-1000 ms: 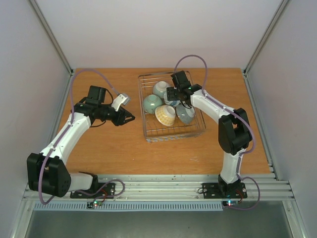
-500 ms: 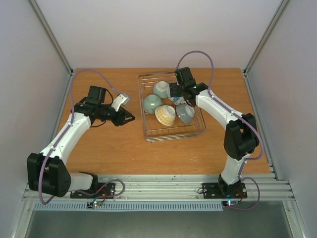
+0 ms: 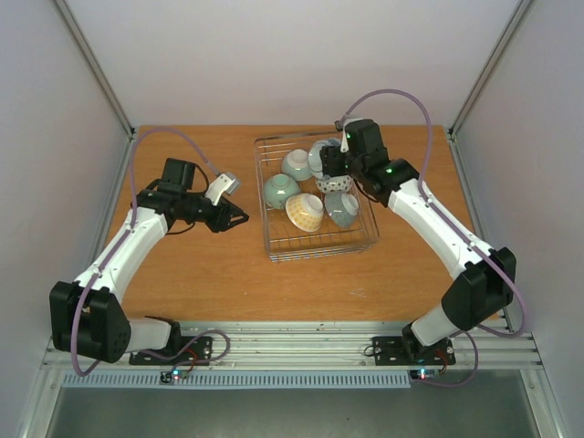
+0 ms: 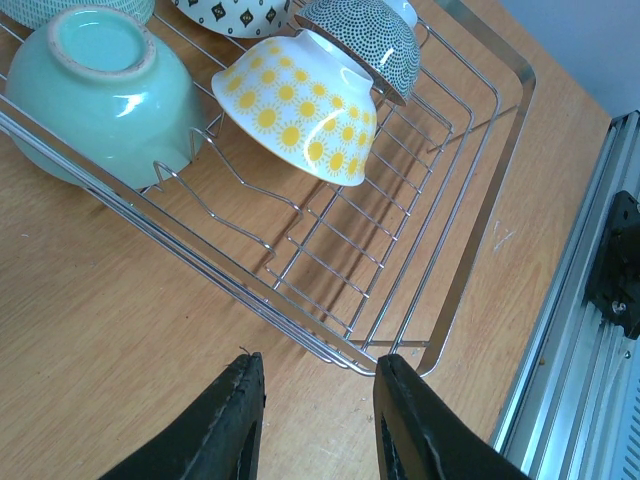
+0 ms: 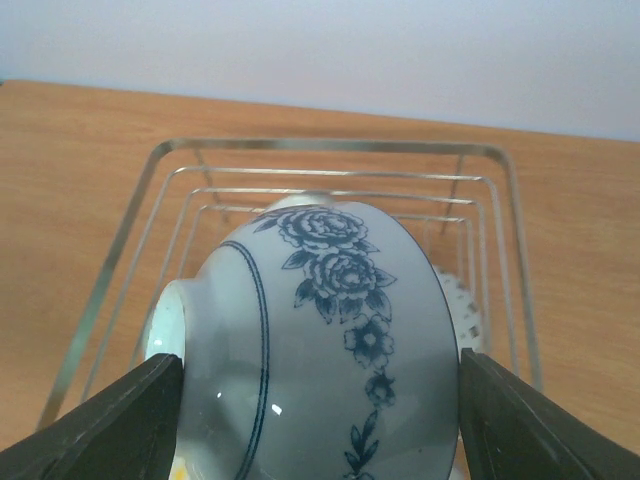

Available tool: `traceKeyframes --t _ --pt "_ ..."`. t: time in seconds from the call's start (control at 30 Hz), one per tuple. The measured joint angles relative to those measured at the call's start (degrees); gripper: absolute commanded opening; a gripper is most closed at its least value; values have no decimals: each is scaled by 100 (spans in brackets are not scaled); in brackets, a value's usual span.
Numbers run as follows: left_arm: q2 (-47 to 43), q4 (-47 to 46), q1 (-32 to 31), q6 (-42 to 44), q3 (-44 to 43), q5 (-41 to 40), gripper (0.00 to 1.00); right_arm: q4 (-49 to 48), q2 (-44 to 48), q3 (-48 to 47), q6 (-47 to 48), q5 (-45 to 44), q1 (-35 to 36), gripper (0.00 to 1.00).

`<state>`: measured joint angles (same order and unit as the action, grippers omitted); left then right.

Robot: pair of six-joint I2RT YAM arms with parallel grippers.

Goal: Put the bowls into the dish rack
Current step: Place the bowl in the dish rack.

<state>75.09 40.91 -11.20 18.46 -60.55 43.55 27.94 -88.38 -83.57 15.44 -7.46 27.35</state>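
Several bowls [image 4: 300,110] sit in the dish rack [image 5: 330,147] by the far edge of the desk [image 3: 201,265]. Right claw [image 5: 320,420], clamped on the blue-flowered bowl [image 5: 330,300] above the rack's far end, should lower it gently into a free gap before letting go. Left claw [image 4: 315,420] hovers empty, slightly apart.

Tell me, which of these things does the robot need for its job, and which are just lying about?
Job: dish rack, blue-flowered bowl, green bowl, yellow bowl, dotted bowl.
Just there: wooden table, metal rail.
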Motion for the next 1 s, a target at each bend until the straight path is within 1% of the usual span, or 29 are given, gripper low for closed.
traceKeyframes --t 0.17,0.33,0.5,0.77,1.0 --pt "0 0 0 0 0 2 31 168 199 227 -39 374 258 1" --pt "0 0 0 2 0 7 31 260 162 321 -39 560 706 1" --pt "0 0 0 2 2 17 31 251 9 321 -39 619 1003 1" --pt "0 0 0 2 4 63 31 247 -452 321 -37 654 1165 1" --pt "0 0 0 4 4 63 31 168 -542 319 -33 748 1244 1"
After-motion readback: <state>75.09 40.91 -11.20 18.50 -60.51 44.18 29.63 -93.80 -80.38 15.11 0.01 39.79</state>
